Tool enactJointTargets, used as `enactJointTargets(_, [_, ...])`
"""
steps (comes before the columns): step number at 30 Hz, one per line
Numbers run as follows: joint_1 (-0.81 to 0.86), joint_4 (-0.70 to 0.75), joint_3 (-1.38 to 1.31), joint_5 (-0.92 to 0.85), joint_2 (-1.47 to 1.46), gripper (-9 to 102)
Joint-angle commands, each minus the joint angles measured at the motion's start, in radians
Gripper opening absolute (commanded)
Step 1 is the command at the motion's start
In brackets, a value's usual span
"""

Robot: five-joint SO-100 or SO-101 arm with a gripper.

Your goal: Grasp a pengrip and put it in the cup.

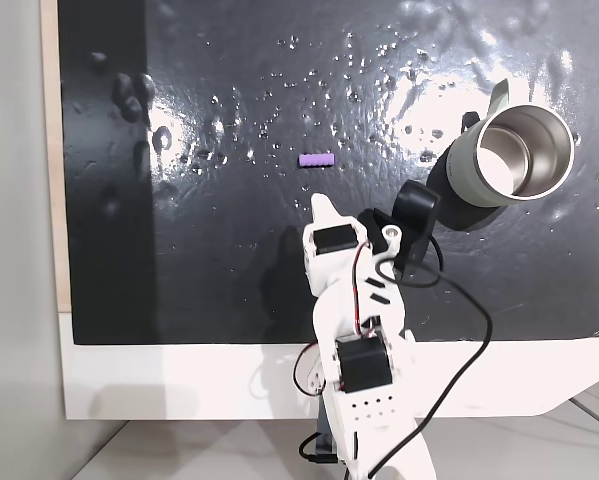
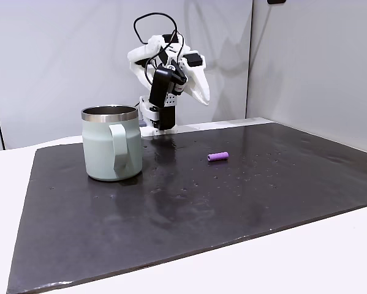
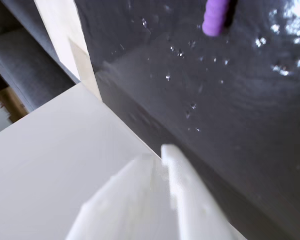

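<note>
A purple pengrip [image 1: 317, 159] is lying on a black mat [image 1: 229, 270], the cup [image 1: 504, 160] sitting at its three o'clock. The gripper [image 1: 322, 203] is hovering at six o'clock, fingers together.

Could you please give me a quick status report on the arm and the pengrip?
Gripper shut, empty, short of target. Purple pengrip lying on the black mat, untouched. Cup upright, apart. Path clear.

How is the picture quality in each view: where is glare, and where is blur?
In a fixed view from above, bright glare patches spread over the black mat near the cup; the pengrip stays sharp. In a fixed view from the side, light is even, with soft reflections on the mat. In the wrist view, the white end effector is blurred and the pengrip is soft.
</note>
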Motion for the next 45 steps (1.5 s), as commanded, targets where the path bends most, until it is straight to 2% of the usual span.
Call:
enactJointTargets(1, [-0.025, 0.106, -0.273, 0.071, -0.225, 4])
enactJointTargets(5, [-0.060, 0.209, -0.411, 0.152, -0.408, 11])
enactJointTargets(14, [-0.075, 0.261, -0.522, 0.225, -0.655, 22])
enactJointTargets(30, [0.025, 0.172, -0.779, 0.272, -1.141, 22])
enactJointTargets(45, [0.020, 0.080, -0.804, 0.268, -1.322, 19])
